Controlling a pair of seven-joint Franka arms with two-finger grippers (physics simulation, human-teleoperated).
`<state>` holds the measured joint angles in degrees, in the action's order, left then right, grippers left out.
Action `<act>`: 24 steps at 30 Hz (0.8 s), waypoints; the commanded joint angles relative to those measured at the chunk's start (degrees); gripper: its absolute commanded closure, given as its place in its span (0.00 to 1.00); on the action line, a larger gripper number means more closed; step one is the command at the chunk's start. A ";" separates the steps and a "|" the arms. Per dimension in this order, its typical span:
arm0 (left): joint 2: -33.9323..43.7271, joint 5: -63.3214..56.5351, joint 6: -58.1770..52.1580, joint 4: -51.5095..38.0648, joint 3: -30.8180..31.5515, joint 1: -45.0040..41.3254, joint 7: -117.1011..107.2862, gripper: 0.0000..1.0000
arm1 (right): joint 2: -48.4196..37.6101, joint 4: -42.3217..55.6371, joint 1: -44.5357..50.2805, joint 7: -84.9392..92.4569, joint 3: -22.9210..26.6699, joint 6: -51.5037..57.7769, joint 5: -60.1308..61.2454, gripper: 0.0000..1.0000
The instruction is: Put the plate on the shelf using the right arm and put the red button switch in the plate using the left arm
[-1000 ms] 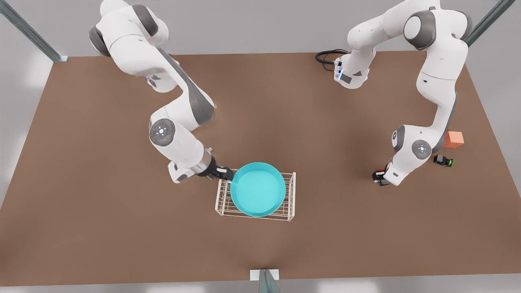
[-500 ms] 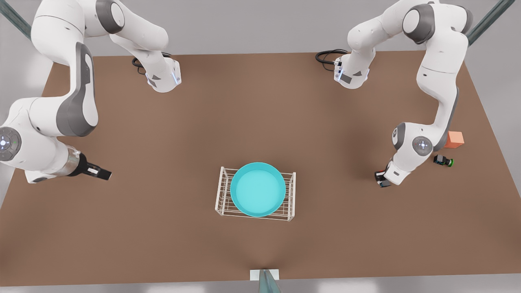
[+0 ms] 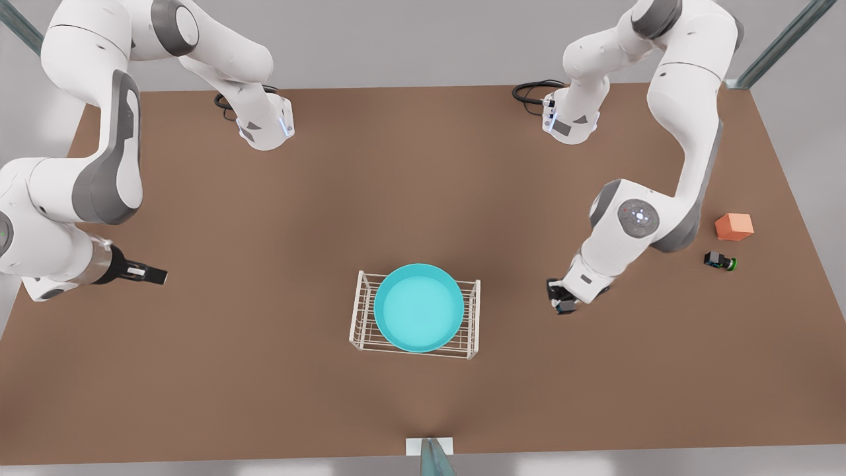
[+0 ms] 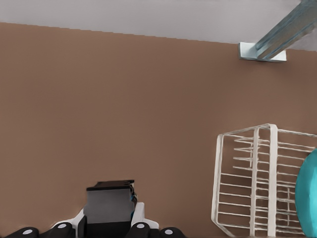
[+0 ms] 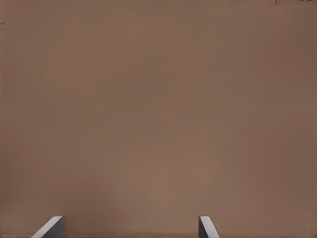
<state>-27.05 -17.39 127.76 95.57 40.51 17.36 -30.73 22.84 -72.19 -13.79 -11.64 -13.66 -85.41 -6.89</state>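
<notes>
Front view: left gripper apparently clamped on red button switch, right gripper wide-spread, empty.

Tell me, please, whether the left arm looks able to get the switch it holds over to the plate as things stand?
Probably yes. The left gripper, shut on the red button switch, has bare table between it and the plate, which lies open-topped on the shelf. The right gripper waits far off.

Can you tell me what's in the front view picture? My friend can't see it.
A turquoise plate sits on a white wire rack mid-table. On the front view's right, the left tool carries a small switch toward it; on the front view's left, the right tool waits, open.
</notes>
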 commanded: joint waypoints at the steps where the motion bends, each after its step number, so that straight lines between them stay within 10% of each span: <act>1: -0.63 3.42 -5.86 -2.58 0.10 -2.15 -27.98 0.57 | -0.08 0.03 0.00 8.12 0.04 0.24 0.04 0.00; 9: -9.69 6.06 -4.63 -20.51 0.01 -18.23 -55.58 0.57 | -0.08 0.03 -0.80 8.12 0.04 0.15 1.18 0.00; 21: -16.10 1.40 13.30 -21.03 -9.40 -32.56 -71.05 0.55 | -0.08 0.03 -0.88 8.12 0.04 0.15 1.35 0.00; 23: -16.10 -0.10 13.30 -21.03 -9.66 -32.65 -71.05 0.00 | -0.08 0.03 -0.88 8.12 0.13 0.15 1.35 0.00; 24: -15.84 -1.06 13.12 -20.95 -9.66 -32.56 -70.79 0.00 | -0.08 0.03 -0.88 8.12 0.13 0.15 1.35 0.00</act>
<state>-42.97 -16.66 137.92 74.61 30.94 -15.11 -77.15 22.84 -72.19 -14.68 -5.66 -13.52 -85.31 -5.63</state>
